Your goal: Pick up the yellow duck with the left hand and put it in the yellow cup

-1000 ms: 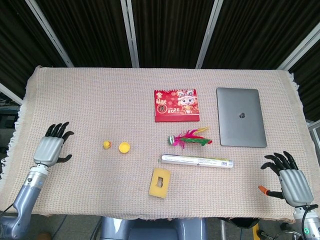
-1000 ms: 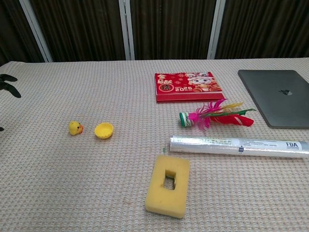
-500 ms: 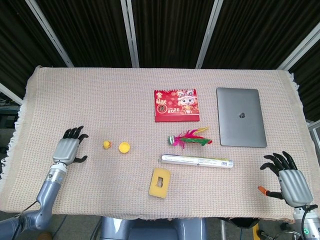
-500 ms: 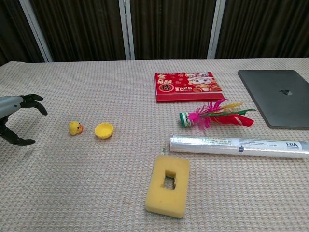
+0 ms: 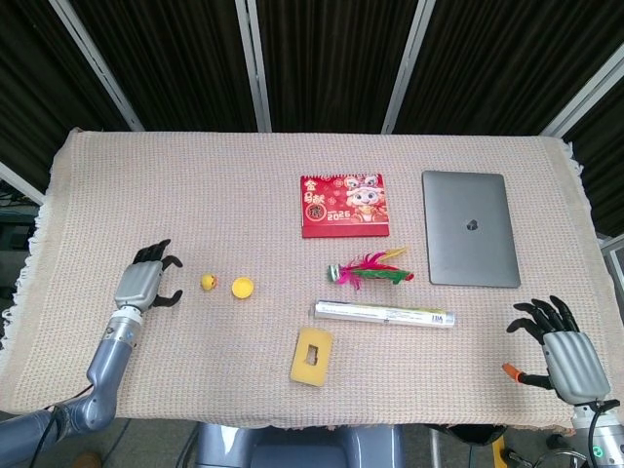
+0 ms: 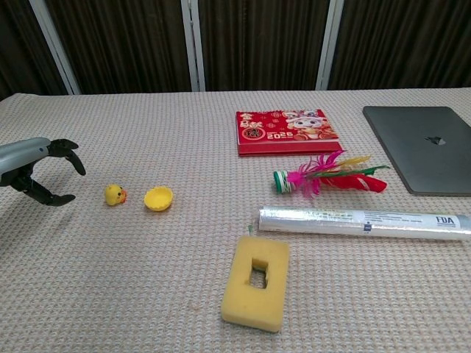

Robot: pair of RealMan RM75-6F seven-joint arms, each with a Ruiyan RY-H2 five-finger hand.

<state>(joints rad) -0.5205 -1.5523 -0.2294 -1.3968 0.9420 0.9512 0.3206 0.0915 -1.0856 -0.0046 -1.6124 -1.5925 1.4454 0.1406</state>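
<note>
Woven tablecloth [image 5: 195, 195] carries yellow duck [image 5: 207, 283] between yellow cup [image 5: 243, 287] and empty, spread-fingered left hand [image 5: 144, 283], poised for grasping.

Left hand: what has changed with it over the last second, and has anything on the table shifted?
The left hand has moved across the cloth toward the yellow duck, fingers apart, and is now just short of it, holding nothing. The duck, the yellow cup beside it and the right hand at the table's near corner have stayed where they were.
</note>
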